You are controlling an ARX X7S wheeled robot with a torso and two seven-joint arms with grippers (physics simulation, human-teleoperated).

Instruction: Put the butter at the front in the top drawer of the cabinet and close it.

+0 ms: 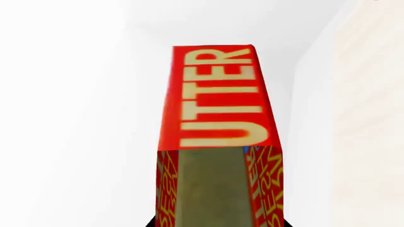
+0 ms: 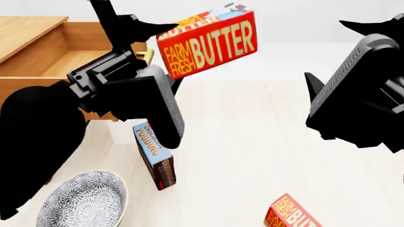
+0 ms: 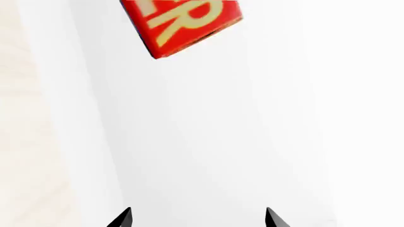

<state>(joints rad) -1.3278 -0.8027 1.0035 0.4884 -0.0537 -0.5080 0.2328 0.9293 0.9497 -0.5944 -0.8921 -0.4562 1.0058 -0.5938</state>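
Gripping the butter [image 2: 208, 45] aloft, the left claw [image 2: 165, 37] carries it just right of the open top drawer [image 2: 75, 61], seemingly for dropping in, while the right claw [image 3: 197, 218] hangs open and empty, well apart.

Wood, printed card and matt black

We see a light wood-grain cabinet [image 2: 28, 33] upper left, a smooth printed-card butter [image 2: 208, 43] box, matt black arm casings, and a patterned glazed-looking bowl [image 2: 85, 201] lower left.
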